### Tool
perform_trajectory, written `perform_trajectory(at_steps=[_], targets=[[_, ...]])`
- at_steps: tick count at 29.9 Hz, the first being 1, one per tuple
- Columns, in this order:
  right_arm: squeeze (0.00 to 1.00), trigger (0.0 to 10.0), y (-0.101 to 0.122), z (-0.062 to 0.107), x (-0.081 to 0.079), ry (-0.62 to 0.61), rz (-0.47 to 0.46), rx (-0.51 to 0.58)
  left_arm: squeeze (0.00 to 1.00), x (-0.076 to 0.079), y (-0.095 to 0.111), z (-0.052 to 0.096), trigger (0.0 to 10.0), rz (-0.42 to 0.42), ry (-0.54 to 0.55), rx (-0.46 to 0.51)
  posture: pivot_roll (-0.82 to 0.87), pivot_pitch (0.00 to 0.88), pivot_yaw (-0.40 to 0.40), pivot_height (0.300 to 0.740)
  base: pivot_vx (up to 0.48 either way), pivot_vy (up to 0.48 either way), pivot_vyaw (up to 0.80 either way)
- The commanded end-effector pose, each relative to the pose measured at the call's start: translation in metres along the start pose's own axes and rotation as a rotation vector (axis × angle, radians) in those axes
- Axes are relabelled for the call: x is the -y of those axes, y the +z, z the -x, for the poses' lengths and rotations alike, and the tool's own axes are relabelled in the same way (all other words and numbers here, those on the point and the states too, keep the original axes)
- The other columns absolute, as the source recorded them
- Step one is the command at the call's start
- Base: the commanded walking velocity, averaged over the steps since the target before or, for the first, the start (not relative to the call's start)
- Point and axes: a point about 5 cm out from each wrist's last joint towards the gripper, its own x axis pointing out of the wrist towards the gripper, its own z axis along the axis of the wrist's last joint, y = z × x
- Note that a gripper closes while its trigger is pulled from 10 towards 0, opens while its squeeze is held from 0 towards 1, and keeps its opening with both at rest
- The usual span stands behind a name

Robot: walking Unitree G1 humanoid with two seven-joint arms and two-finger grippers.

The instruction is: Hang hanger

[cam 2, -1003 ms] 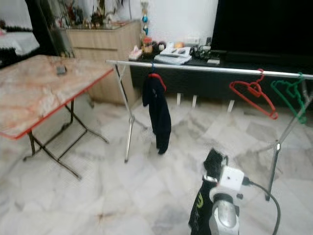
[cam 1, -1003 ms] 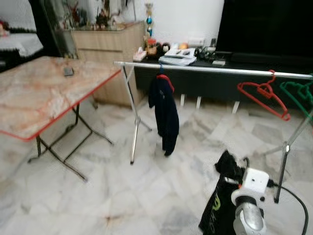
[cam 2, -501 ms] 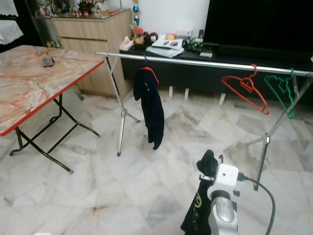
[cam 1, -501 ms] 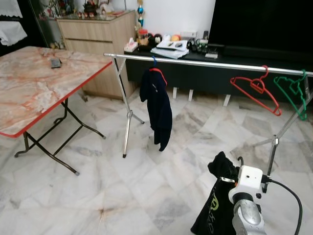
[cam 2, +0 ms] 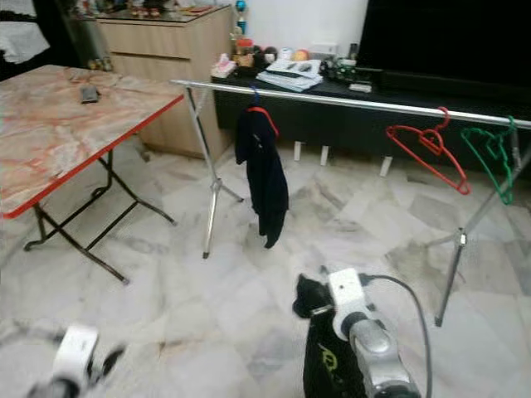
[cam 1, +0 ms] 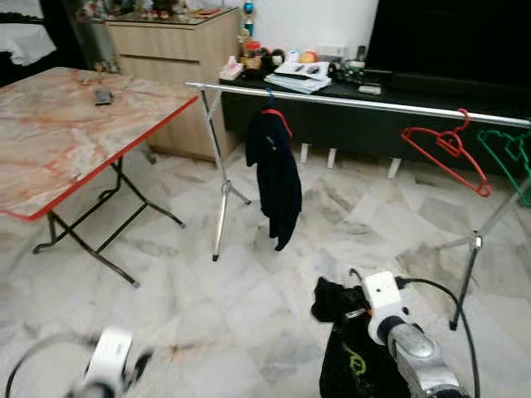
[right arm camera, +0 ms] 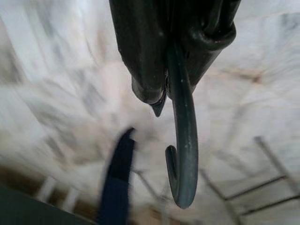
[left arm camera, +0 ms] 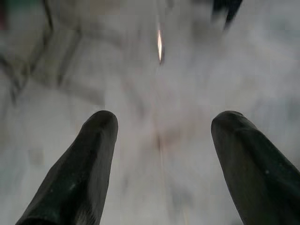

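The right gripper (right arm camera: 161, 96) pinches a dark hanger hook (right arm camera: 182, 154), its black garment (cam 1: 353, 361) dangling, ready for the rail (cam 1: 357, 104); the left gripper (left arm camera: 161, 136) is spread, moving up.

Ahead of us a long metal clothes rail (cam 1: 357, 104) ran left to right, with a dark hanging garment (cam 1: 276, 182) at its left and two empty plastic hangers (cam 1: 452, 155) at its right; a marble-topped folding table (cam 1: 58, 141) stood left of it, a wooden cabinet (cam 1: 170, 50) behind.
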Motion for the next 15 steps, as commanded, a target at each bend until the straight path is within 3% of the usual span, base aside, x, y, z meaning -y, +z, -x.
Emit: perform_trajectory(at_steps=[1, 6, 7, 9, 12, 15], targets=[[0.0, 10.0, 0.013, -0.002, 0.004, 0.066, 0.069, 0.022, 0.0, 0.014, 0.01, -0.006, 10.0, -0.058, -0.093, 0.035, 0.11, 0.0, -0.022, 0.74, 0.0, 0.0, 0.0], [0.0, 10.0, 0.025, -0.003, 0.0, 0.187, 0.139, 0.042, 0.0, 0.039, 0.027, -0.015, 10.0, -0.134, -0.272, 0.079, 0.11, 0.0, -0.032, 0.74, 0.0, 0.0, 0.0], [0.0, 10.0, 0.027, -0.003, -0.003, 0.253, 0.183, 0.033, 0.0, 0.046, 0.035, -0.016, 10.0, -0.18, -0.337, 0.102, 0.11, 0.0, -0.036, 0.74, 0.0, 0.0, 0.0], [0.0, 10.0, 0.028, -0.003, -0.004, 0.28, 0.2, 0.028, 0.0, 0.049, 0.038, -0.017, 10.0, -0.2, -0.36, 0.112, 0.11, 0.0, -0.036, 0.74, 0.0, 0.0, 0.0], [0.0, 10.0, 0.024, -0.002, -0.009, 0.393, 0.302, -0.035, 0.0, 0.058, 0.049, -0.019, 10.0, -0.295, -0.447, 0.14, 0.12, 0.0, -0.048, 0.74, 0.0, 0.0, 0.0], [0.0, 10.0, 0.03, 0.001, -0.018, 0.541, 0.362, -0.016, 0.0, 0.067, 0.057, -0.019, 10.0, -0.371, -0.568, 0.147, 0.12, 0.0, -0.051, 0.74, 0.0, 0.0, 0.0]])
